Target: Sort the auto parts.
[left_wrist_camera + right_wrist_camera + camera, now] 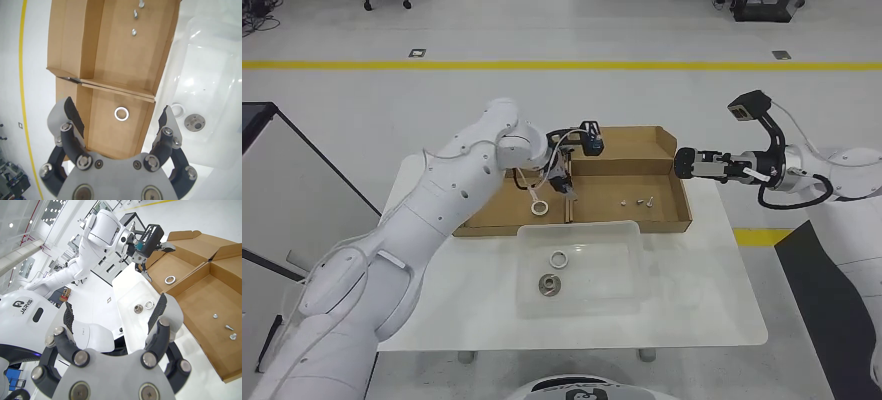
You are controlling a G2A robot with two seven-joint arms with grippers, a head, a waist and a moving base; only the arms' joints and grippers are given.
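Auto parts lie sorted between a two-compartment cardboard box and a clear tray just beside it. The tray holds a grey flanged hub and a silver ring. A matching ring lies in the box's left compartment, and three bolts, their detail too small to tell, lie in the right. The left gripper hangs over the matching ring, the right gripper is beside the box's right end, and both have jaws spread and empty.

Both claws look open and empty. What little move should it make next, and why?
Probably swing the left gripper over to the clear tray and lower it onto the ring there: its jaws stand open, and a matching ring already lies in the cardboard box compartment below it.
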